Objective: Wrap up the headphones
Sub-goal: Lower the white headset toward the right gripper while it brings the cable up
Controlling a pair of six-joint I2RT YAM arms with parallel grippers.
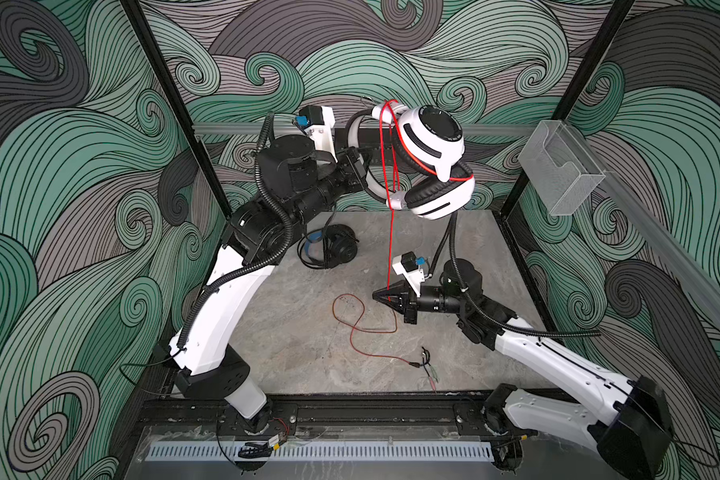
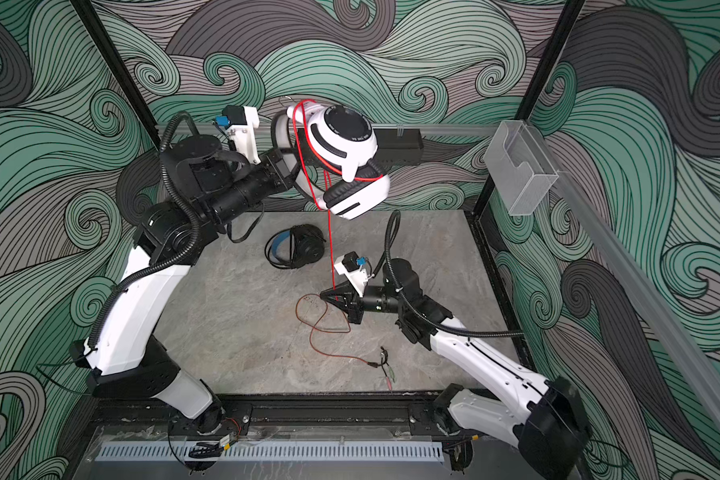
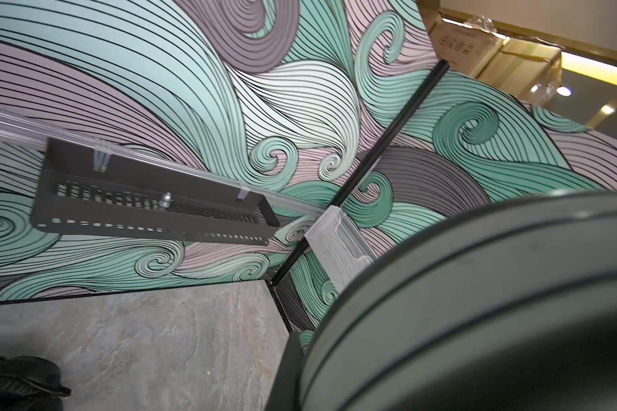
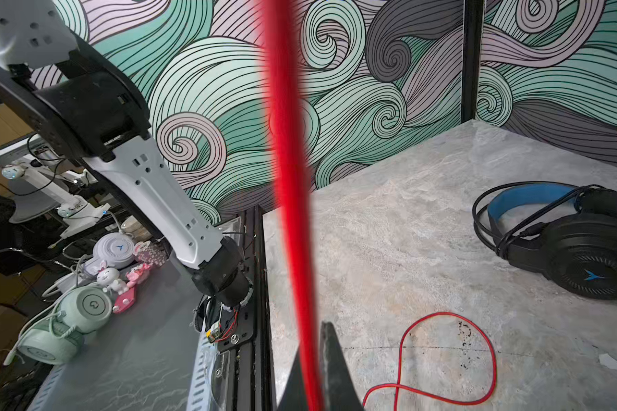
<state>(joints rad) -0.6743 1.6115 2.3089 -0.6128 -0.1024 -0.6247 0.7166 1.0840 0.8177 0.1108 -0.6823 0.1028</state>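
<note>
My left gripper [image 1: 360, 166] is shut on the headband of the white-and-black headphones [image 1: 433, 141], holding them high near the back wall. In the left wrist view that headband [image 3: 478, 302] fills the corner beside one finger [image 3: 285, 373]. Loops of the red cord [image 1: 390, 249] lie over the band. From there the cord drops straight to my right gripper [image 1: 385, 297], which is shut on it well above the floor [image 4: 314, 384]. More of the cord [image 4: 442, 356] lies in loose loops on the floor, ending in plugs [image 1: 427, 365]. The black headphones [image 1: 329, 249] with the blue inner band lie on the floor, cord wound round them [image 4: 567, 242].
A clear plastic holder [image 1: 562, 170] hangs on the right wall rail. A black perforated shelf [image 3: 150, 199] is mounted on the back rail behind the raised headset. The black base rail [image 1: 350, 415] runs along the front edge of the stone-patterned floor [image 1: 300, 340].
</note>
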